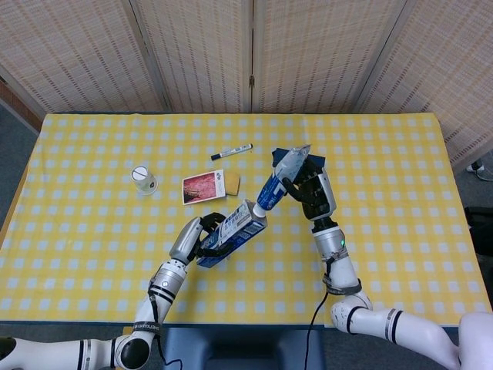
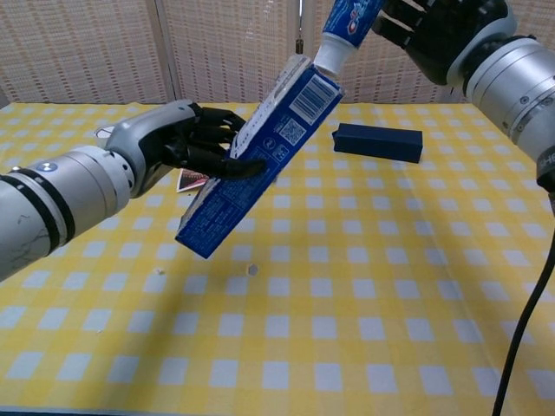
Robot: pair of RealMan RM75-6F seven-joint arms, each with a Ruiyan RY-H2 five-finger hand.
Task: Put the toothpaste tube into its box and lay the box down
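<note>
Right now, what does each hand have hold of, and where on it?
The left hand grips the toothpaste box around its middle, tilted. The right hand holds the toothpaste tube by its upper body, cap end at the box's open top.

My table [image 1: 400,169] wears a yellow checked cloth, and on it lie a marker [image 1: 232,151], a small cup [image 1: 143,179], a picture card [image 1: 203,186] and a dark blue box [image 2: 377,141].

We see a glossy printed cardboard box [image 2: 260,156], a shiny plastic toothpaste tube [image 2: 344,22], and a matt yellow checked cloth over the table [image 2: 364,286]. Both hands, left hand [image 2: 186,143] and right hand [image 2: 438,30], look matt black plastic.
</note>
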